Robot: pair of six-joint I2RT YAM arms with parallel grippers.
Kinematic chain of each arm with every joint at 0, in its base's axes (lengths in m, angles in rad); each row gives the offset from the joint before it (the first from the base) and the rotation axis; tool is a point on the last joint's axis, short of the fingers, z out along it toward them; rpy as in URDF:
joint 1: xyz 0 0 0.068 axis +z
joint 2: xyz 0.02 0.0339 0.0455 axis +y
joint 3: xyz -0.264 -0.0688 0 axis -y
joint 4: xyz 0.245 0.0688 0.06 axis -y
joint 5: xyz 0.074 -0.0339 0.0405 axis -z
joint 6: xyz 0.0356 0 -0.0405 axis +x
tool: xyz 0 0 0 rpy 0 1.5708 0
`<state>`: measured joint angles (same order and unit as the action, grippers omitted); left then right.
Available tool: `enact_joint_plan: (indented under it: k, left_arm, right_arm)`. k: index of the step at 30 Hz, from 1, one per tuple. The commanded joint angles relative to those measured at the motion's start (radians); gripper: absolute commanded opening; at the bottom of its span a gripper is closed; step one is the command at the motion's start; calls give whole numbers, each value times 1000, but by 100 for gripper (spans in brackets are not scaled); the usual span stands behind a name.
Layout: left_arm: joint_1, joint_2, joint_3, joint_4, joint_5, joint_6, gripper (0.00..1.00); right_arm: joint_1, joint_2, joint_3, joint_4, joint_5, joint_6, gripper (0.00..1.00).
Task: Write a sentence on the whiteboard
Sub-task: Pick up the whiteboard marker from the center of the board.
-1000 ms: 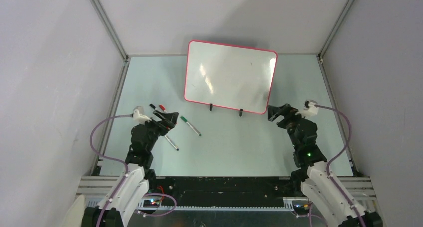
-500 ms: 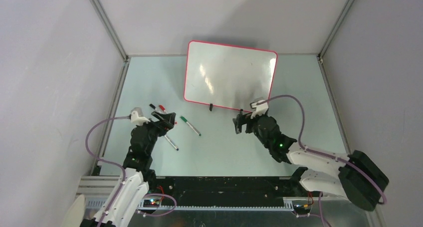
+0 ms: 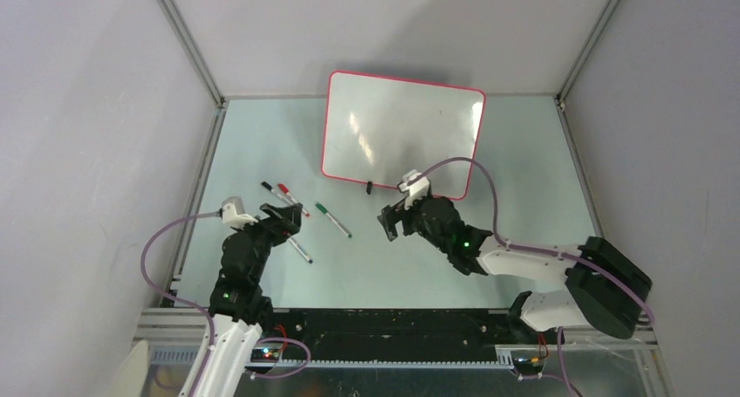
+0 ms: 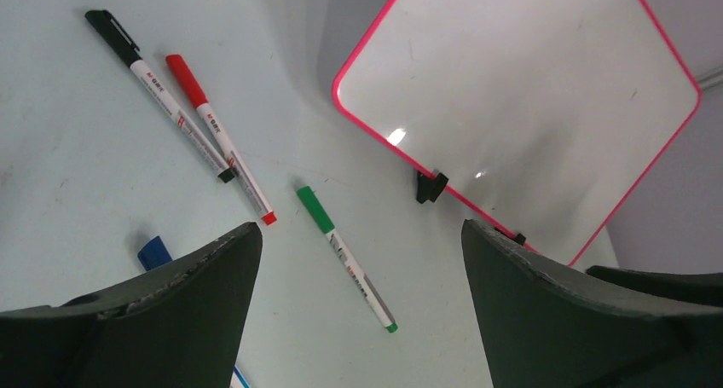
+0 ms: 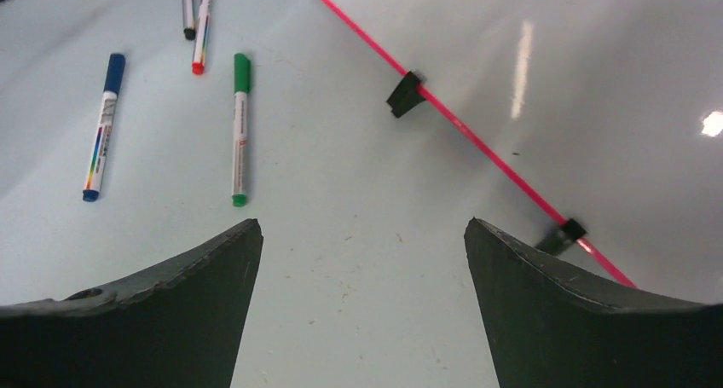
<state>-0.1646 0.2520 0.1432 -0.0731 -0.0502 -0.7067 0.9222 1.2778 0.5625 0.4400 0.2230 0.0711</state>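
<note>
At table (image 3: 524,153) rear, whiteboard (image 3: 401,135) leans back, long axis left-right, face forward.

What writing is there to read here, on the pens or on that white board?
The whiteboard: no writing shows on it.
The green marker, red marker, black marker and blue marker: small print on the barrels, too small to read.

Nothing legible anywhere. Tiny dark print on the white barrels of the black pen (image 4: 166,98) and red pen (image 4: 222,141), ahead and left of the left claw (image 4: 360,230), and on the green pen (image 4: 345,258) between its fingers: too small to read. Likewise a multicoloured mark on the blue pen (image 5: 102,128), far left of the right claw (image 5: 362,226).
</note>
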Motion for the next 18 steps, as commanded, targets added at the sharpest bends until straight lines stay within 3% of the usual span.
enact_joint_plan:
  k: [1,8,18]
  left_arm:
    - [-5,-59,6,-21,-14,18,93]
    - [-4,-65,-1,-10,-2,21,94]
    - [-4,-45,-1,11,17,7,92]
  right_arm:
    - [54,117,103,9,20,35,92]
    - [120,236,189,11,110,-3,91]
    - [136,400,365,-133,-28,54,77]
